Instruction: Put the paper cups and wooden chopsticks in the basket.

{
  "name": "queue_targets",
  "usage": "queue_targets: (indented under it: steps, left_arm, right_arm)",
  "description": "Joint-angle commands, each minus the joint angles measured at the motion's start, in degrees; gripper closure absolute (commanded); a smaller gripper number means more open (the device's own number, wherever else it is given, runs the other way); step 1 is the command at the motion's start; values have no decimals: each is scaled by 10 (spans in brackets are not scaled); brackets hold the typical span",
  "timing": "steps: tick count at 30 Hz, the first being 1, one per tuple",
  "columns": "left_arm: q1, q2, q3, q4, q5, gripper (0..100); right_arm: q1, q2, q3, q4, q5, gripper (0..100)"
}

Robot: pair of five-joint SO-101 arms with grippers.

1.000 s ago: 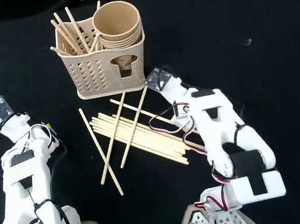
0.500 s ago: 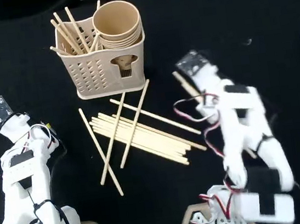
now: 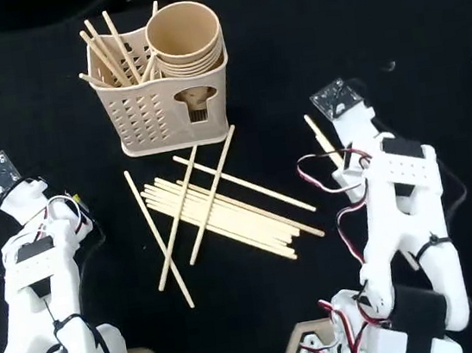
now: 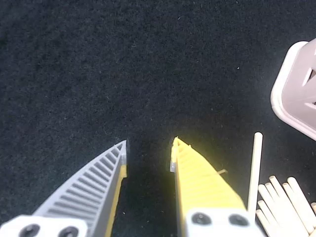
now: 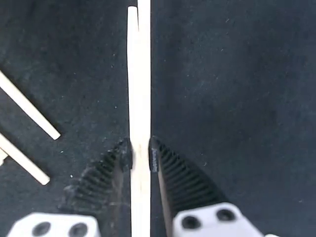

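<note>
The right gripper (image 5: 139,148) is clamped on a pair of wooden chopsticks (image 5: 139,74). Its two toothed fingers press against either side of them, with no slack that we can see. The two sticks lie side by side and run straight out past the fingertips. In the high view we find this pair to the right of the basket (image 3: 152,118) and somewhat nearer the arms than it, well apart from its wall. We cannot tell whether the sticks rest on the black table (image 3: 390,25) or hang just above it.

The left gripper (image 4: 148,144) has its fingers parted by a moderate gap, with nothing between them but dark cloth. It sits to the left of the basket and nearer the arms, and its wrist view takes in a corner of the basket.

Inside the basket we see the paper cups (image 3: 185,33) stacked upright in the right half. Several upright sticks (image 3: 110,47) lean in the left half.

The loose chopsticks (image 3: 223,213) lie on the table just in front of the basket. Most form a slanted bundle, and a few cross over it. Two of these point toward the basket's front wall and end just beside its base.
</note>
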Motion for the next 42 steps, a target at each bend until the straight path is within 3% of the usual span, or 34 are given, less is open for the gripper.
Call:
queue_targets:
  steps: [1,8,17,23,32,34,37,42]
  left_arm:
    - [2,-15,-3,-11,3,845]
    - [2,-15,-3,-11,3,845]
    - [2,-15,-3,-11,3,845]
    - [2,-17,-3,-11,3,845]
    - [5,-18,-5,-11,3,845]
    - [5,-18,-5,-11,3,845]
    - [3,-18,-6,-11,3,845]
    - [3,-18,-7,-11,4,845]
  right_arm:
    - [16,19,-2,-11,-10,966]
    - [12,91,-36,-13,-9,765]
    - [-83,190,-187,-11,-47,783]
    - [-61,330,-321,0,-46,783]
    - [-56,480,-485,127,-44,785]
    - [-56,490,-502,140,-43,829]
    - [-55,491,-506,147,-44,997]
    - [-50,453,-505,210,-6,988]
